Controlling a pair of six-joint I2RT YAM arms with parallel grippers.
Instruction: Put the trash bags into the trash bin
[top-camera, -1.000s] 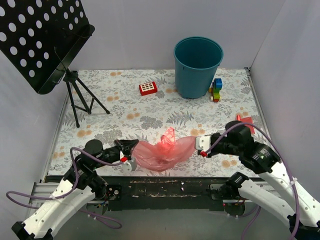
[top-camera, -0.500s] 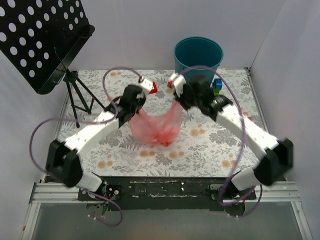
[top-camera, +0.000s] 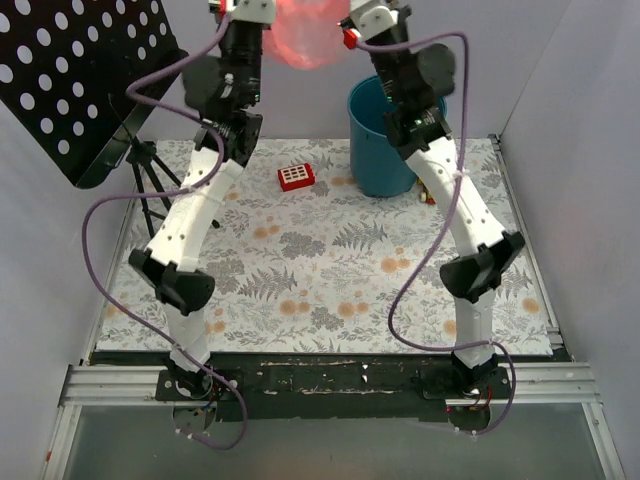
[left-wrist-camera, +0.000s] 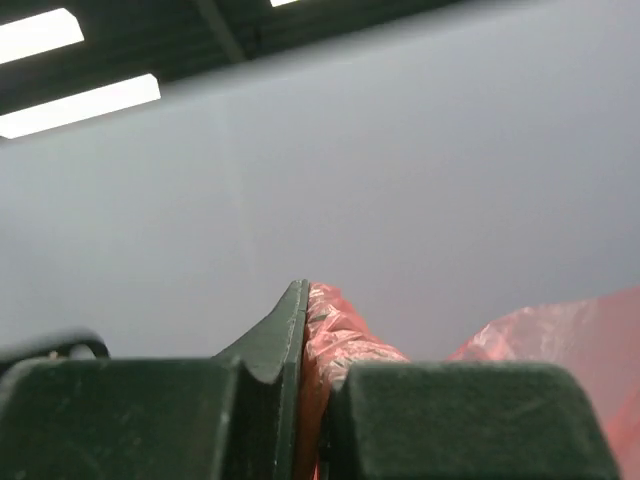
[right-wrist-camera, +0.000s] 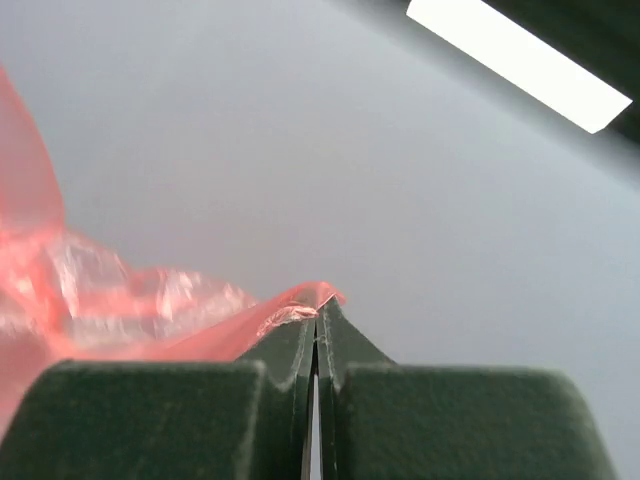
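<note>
Bag (top-camera: 310, 35), a second ago stretched low over the table's (top-camera: 330, 270) near edge, now hangs high by the far edge, just left of the bin (top-camera: 378, 150), with the left arm (top-camera: 200, 205) and right arm (top-camera: 455, 195) each keeping jaws clenched on one end, so probably it's being swung up to shake it open, and fitting it into the bin remains.

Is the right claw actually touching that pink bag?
Touching. The right wrist view shows the right gripper shut on the trash bag, film pinched between its jaws.
</note>
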